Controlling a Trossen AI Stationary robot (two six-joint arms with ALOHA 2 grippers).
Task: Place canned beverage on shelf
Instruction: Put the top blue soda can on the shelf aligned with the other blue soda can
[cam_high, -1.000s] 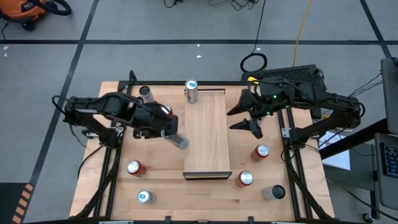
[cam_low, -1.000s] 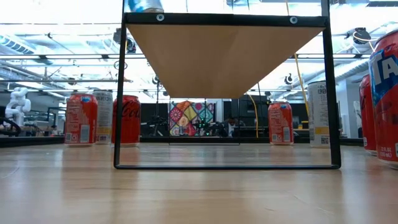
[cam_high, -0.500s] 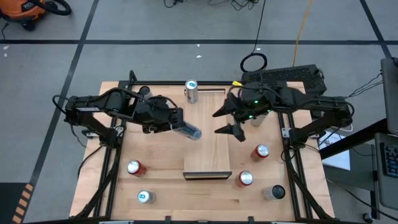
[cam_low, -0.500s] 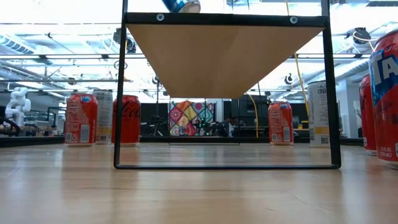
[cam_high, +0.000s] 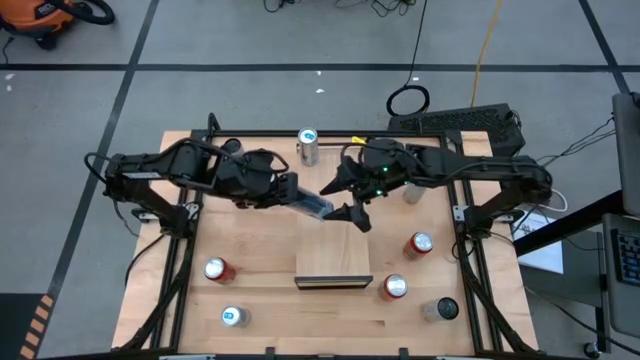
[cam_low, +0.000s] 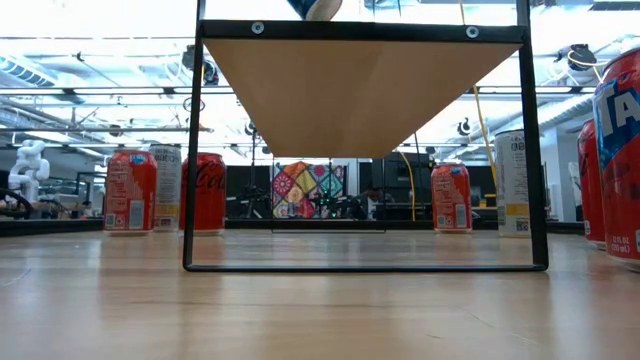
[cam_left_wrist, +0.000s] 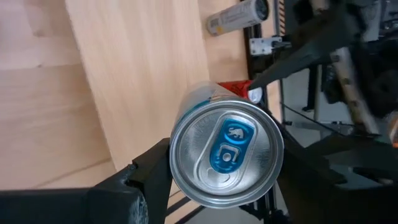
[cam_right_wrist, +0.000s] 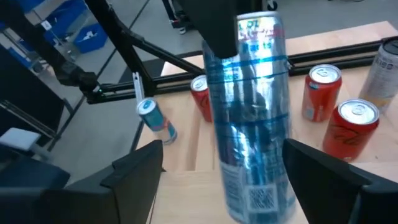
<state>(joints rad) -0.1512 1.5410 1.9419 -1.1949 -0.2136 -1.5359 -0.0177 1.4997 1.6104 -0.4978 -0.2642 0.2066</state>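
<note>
**Can held over shelf, right gripper straddling it**

Left gripper (cam_high: 290, 192) was clamped on a slim blue-and-silver can (cam_high: 316, 206), lying nearly horizontal in the high view, above the shelf (cam_high: 335, 240) near its 10 o'clock corner. Left wrist view looked straight down the can's lid (cam_left_wrist: 227, 153), a dark finger (cam_left_wrist: 152, 171) pressed against either side of the body.

Right gripper (cam_high: 345, 198) sat at the can's free end, fingers spread wide. Right wrist view had the can (cam_right_wrist: 255, 118) between the two fingers (cam_right_wrist: 134, 168), a clear gap on the left only, the right finger overlapping the can's edge, so couldn't tell there whether it touched. The left gripper's dark finger overlapped the far end of the can in that view.

Low view showed only the can's end (cam_low: 315, 8) poking above the shelf's top edge (cam_low: 360, 30); couldn't tell from it whether the can touched the board, it looked just clear.

Other cans, by the high view's clock face around the shelf:
- silver can (cam_high: 307, 146) upright at 12, on the shelf's far end
- red cans (cam_high: 420, 244) and (cam_high: 395, 287) at 4
- dark-topped can (cam_high: 445, 310) at 5
- red can (cam_high: 215, 269) at 8
- blue-topped can (cam_high: 232, 317) at 7

All but the silver can stood on the wooden table (cam_high: 260, 300)
</note>
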